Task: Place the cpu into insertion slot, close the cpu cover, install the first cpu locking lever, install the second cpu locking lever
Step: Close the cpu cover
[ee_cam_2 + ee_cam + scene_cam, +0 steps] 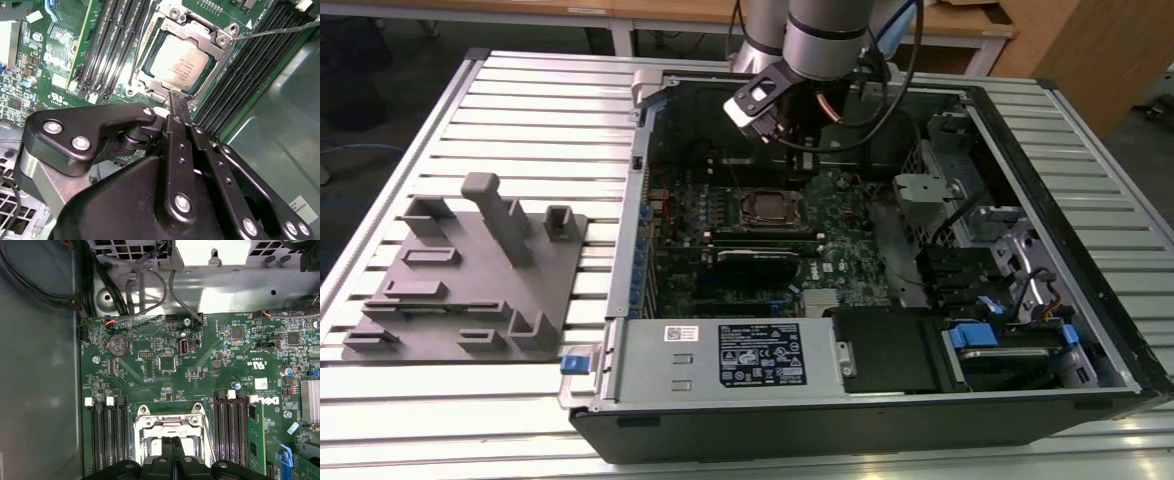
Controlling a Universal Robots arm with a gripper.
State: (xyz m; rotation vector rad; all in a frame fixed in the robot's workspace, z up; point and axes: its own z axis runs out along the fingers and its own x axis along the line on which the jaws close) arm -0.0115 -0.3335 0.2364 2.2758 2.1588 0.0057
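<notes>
1. In the exterior view, a slatted counter [520, 90] carries an open computer case [854, 420], with a grey fixture [467, 270] beside it on that view's left.
2. Nearest inside the case is the power supply [720, 355]. Behind it the green board [841, 240] lies flat, with a black card [758, 265] across it.
3. Past the card sits the slot [767, 207], set into the board.
4. In the second wrist view the cpu [180, 62] lies seated in the slot, silvery top up. The cover [197, 31] is down over it, framing the chip through its window.
5. One thin lever [140, 52] lies along the slot's side, next to the memory slots [107, 45]. A second lever [280, 31] reaches out from the cover's corner across the other memory bank. I cannot tell whether either is latched.
6. The end effector [176, 100] is clenched on nothing, its two fingers pressed together. The tips sit at the cover's edge; touching or just above, I cannot tell.
7. In the first wrist view the end effector [172, 446] points at the middle of the cover [170, 422].
8. Farthest back in the exterior view, the arm [827, 40] comes down over the case's far side.
</notes>
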